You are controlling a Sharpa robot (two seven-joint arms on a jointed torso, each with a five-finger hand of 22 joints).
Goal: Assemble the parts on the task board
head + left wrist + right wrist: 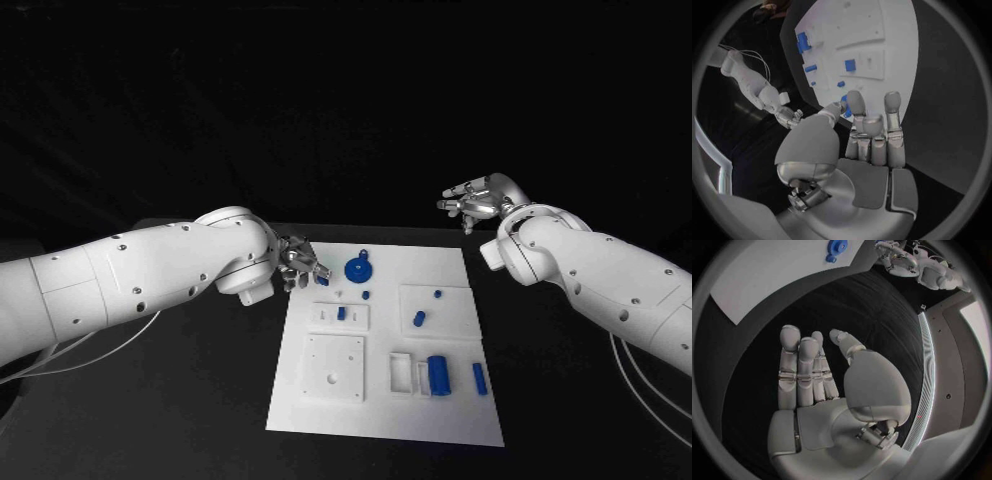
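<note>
The white task board (382, 400) lies in the middle of the black table. A blue gear (359, 268) sits near its far left corner. Small blue pegs (340, 313) (418, 320) stand in raised white blocks. A blue cylinder (440, 375) and a slimmer blue piece (479, 377) lie at the near right. My left hand (299, 258) hovers at the board's far left corner, just beside the gear, fingers closed on a small blue piece. My right hand (480, 200) is raised beyond the far right corner, fingers extended and empty (814, 370).
A square white plate with holes (335, 368) and an empty rectangular slot (400, 372) are on the near half of the board. Bare black table (188, 400) stretches left and right of the board.
</note>
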